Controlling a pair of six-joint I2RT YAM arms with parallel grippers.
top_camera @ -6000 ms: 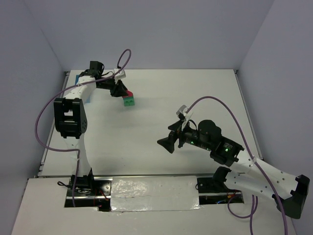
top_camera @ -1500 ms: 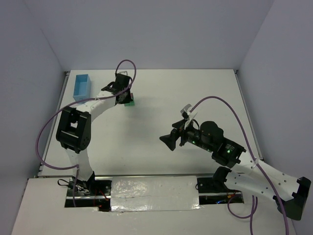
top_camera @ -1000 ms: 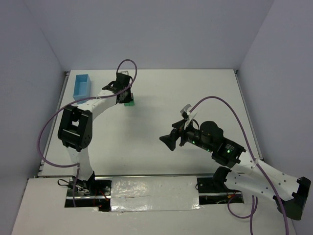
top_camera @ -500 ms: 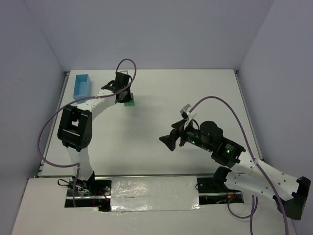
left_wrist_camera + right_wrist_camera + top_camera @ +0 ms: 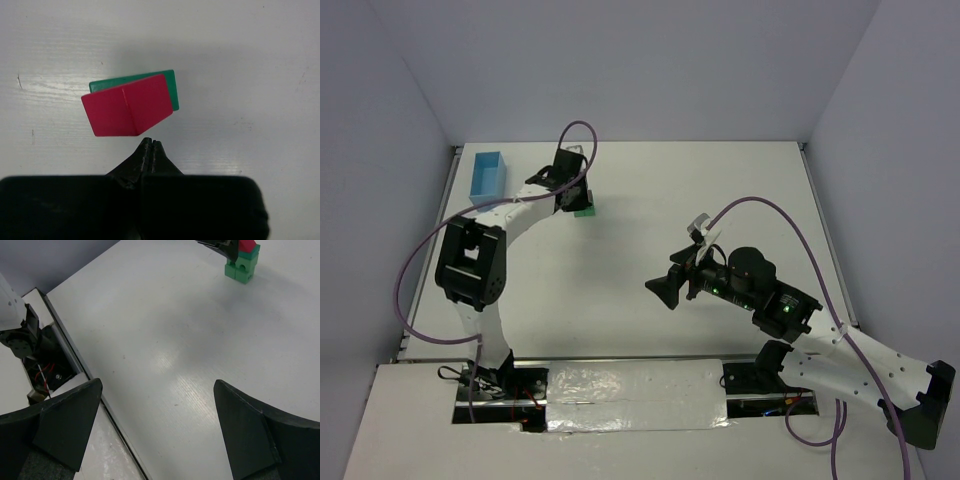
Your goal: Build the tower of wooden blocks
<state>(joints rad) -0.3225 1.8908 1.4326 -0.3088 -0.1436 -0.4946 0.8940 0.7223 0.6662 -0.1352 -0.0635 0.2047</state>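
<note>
The wood block tower (image 5: 242, 263) stands at the far left of the table: green blocks (image 5: 171, 88) with a red roof-shaped piece (image 5: 126, 105) on top. Only a green corner (image 5: 586, 211) of the tower shows in the top view, beside my left gripper. In the left wrist view that gripper (image 5: 151, 143) is shut and empty, its tips just off the red piece's edge, above the tower. My right gripper (image 5: 157, 385) hangs open over bare table near the middle (image 5: 662, 290), with nothing between its fingers, well away from the tower.
A light blue box (image 5: 488, 173) sits at the far left corner of the table. The table's near edge with a metal rail (image 5: 75, 367) and the arm bases' wiring (image 5: 42, 372) shows at the left of the right wrist view. Grey walls close in the left and right sides.
Six seconds ago my left gripper stood left of the tower, at the red piece. It has since swung over the tower. Only my left arm has visibly moved in the last second.
</note>
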